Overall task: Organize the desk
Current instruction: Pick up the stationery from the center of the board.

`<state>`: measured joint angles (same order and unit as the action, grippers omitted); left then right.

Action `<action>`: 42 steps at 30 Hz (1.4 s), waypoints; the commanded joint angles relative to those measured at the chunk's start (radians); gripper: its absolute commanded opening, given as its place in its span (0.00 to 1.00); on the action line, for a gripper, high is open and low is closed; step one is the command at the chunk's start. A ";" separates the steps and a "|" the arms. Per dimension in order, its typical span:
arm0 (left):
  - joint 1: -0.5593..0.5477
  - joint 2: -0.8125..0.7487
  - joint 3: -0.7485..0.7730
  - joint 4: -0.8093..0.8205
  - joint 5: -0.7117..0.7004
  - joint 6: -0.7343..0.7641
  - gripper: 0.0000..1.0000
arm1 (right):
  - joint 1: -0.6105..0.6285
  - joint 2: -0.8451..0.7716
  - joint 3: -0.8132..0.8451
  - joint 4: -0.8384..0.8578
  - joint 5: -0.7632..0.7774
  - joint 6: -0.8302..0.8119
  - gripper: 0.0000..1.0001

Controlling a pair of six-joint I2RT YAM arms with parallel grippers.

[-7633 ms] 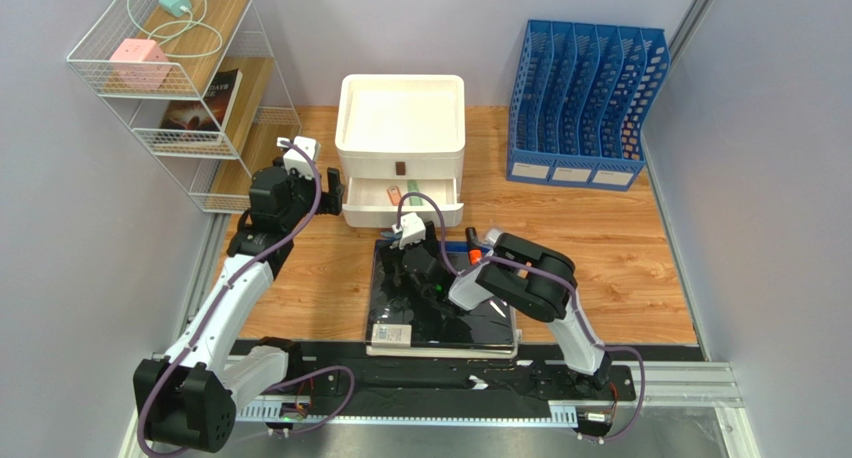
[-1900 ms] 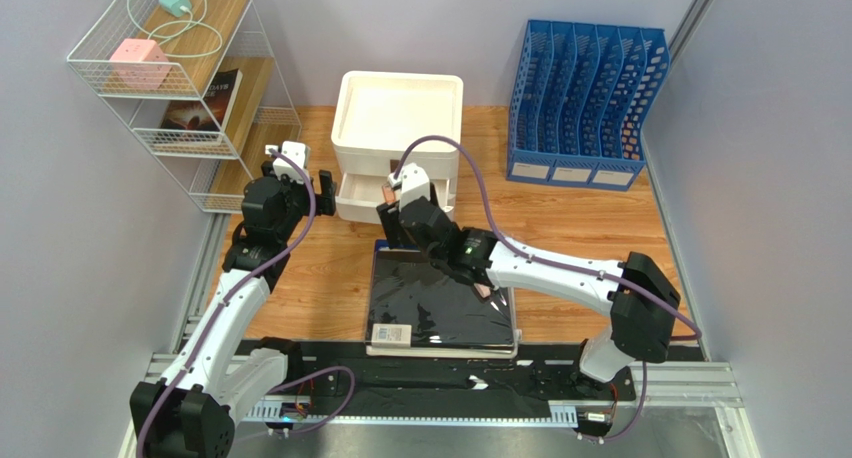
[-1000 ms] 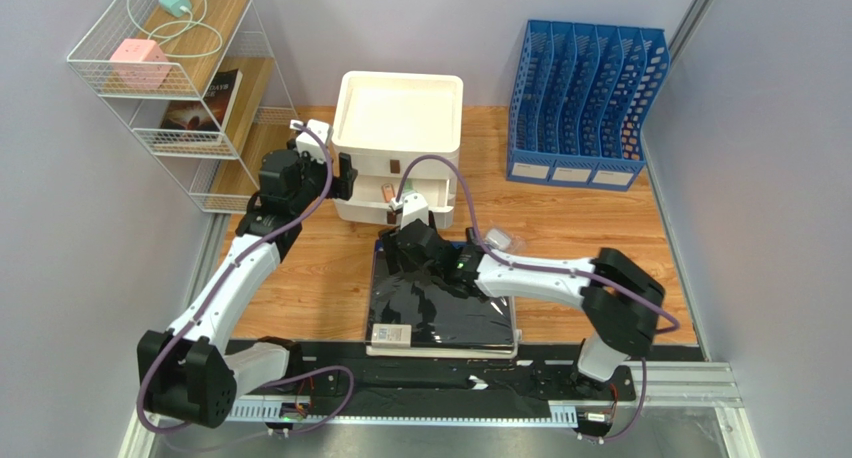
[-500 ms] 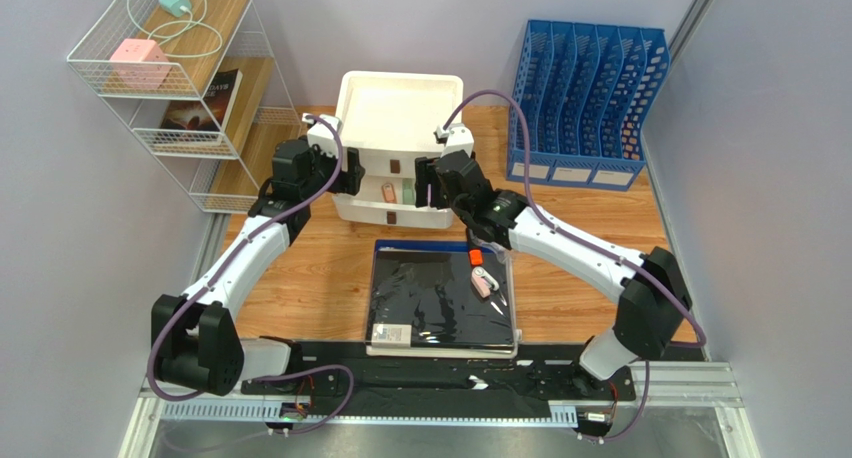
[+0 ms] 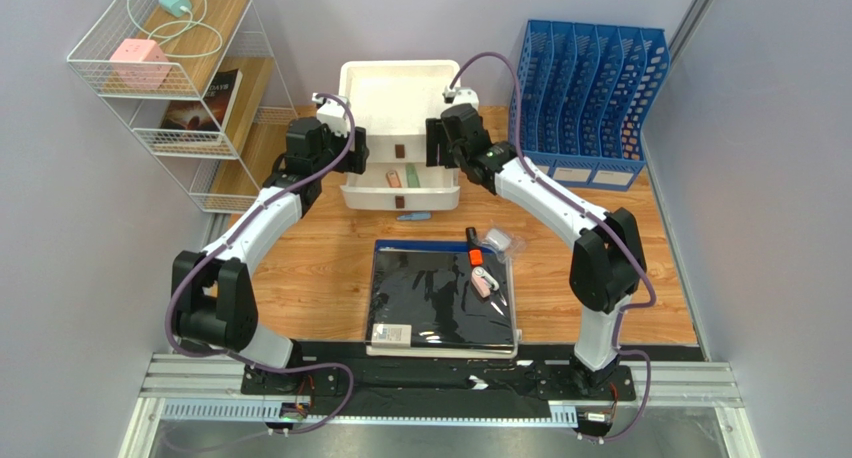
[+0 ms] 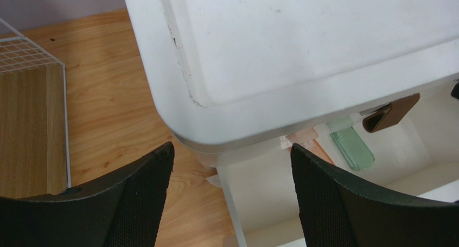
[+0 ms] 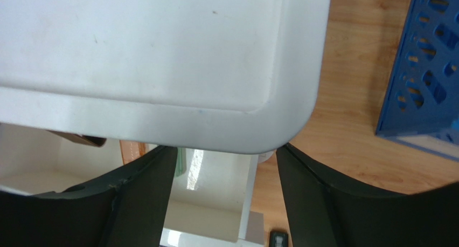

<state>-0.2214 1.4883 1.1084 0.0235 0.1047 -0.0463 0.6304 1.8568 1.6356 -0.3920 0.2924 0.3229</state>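
You see a tabletop (image 5: 610, 238) of light orange-brown wood with plank grain. The drawer unit (image 5: 398, 93) is creamy white and its small handles (image 5: 398, 151) are brown. In the left wrist view its open drawer shows a pale green, half-transparent piece (image 6: 351, 148). The file rack (image 5: 585, 78) is strong blue with white labels (image 5: 572, 174). The folder (image 5: 435, 303) is glossy black with one white sticker (image 5: 390, 332). On it you see an orange-and-black item (image 5: 473, 253) and a small pink item (image 5: 484, 285). The wire shelf (image 5: 188, 138) is white with light wooden boards. It carries a pink cube (image 5: 137, 60) and a mint green device (image 5: 175, 3). The left arm (image 5: 250, 233) and the right arm (image 5: 545, 198) are white with black joints and purple cables.
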 commanded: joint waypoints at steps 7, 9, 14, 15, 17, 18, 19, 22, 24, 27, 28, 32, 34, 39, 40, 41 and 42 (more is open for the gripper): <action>-0.004 0.112 0.157 0.012 -0.085 0.010 0.84 | -0.054 0.208 0.383 -0.139 -0.024 -0.013 0.70; -0.001 0.077 0.159 -0.019 -0.089 0.016 0.84 | -0.017 0.115 0.301 -0.090 -0.016 -0.008 0.70; 0.043 -0.129 0.104 -0.095 -0.022 -0.007 0.86 | 0.133 -0.207 -0.101 0.073 0.105 -0.004 0.77; 0.053 -0.164 0.097 -0.143 0.016 -0.015 0.86 | 0.190 -0.235 -0.143 0.085 0.111 0.014 0.77; 0.068 -0.273 0.064 -0.195 0.036 -0.017 0.87 | 0.245 -0.269 -0.254 0.111 0.149 0.041 0.77; 0.068 -0.311 0.041 -0.217 0.056 -0.014 0.87 | 0.293 -0.275 -0.281 0.113 0.160 0.054 0.77; 0.068 -0.353 -0.022 -0.218 0.065 -0.010 0.87 | 0.314 -0.271 -0.299 0.119 0.192 0.059 0.78; 0.068 -0.486 -0.152 -0.198 0.105 -0.007 0.87 | 0.353 -0.222 -0.367 0.169 0.195 0.062 0.78; 0.068 -0.533 -0.220 -0.174 0.113 -0.006 0.87 | 0.362 -0.164 -0.394 0.215 0.195 0.058 0.78; 0.068 -0.534 -0.290 -0.111 0.133 0.008 0.87 | 0.390 -0.111 -0.451 0.356 0.215 -0.051 0.79; 0.068 -0.522 -0.304 -0.097 0.138 0.016 0.87 | 0.397 -0.079 -0.465 0.382 0.246 -0.135 0.79; 0.070 -0.481 -0.346 -0.034 0.145 0.019 0.87 | 0.404 -0.018 -0.500 0.560 0.293 -0.275 0.80; 0.068 -0.467 -0.346 -0.031 0.151 0.019 0.86 | 0.396 -0.002 -0.510 0.594 0.288 -0.307 0.81; 0.068 -0.467 -0.363 -0.002 0.142 0.020 0.86 | 0.358 0.036 -0.516 0.697 0.255 -0.386 0.80; 0.070 -0.473 -0.366 0.001 0.139 0.020 0.86 | 0.350 0.041 -0.517 0.708 0.229 -0.389 0.80; 0.070 -0.476 -0.367 0.003 0.132 0.020 0.86 | 0.341 0.045 -0.516 0.722 0.215 -0.392 0.80; 0.070 -0.477 -0.369 0.003 0.128 0.020 0.86 | 0.321 0.054 -0.514 0.728 0.202 -0.392 0.80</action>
<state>-0.1551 1.0397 0.7410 -0.0460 0.2268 -0.0410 0.9993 1.8854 1.1133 0.1833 0.5220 -0.0021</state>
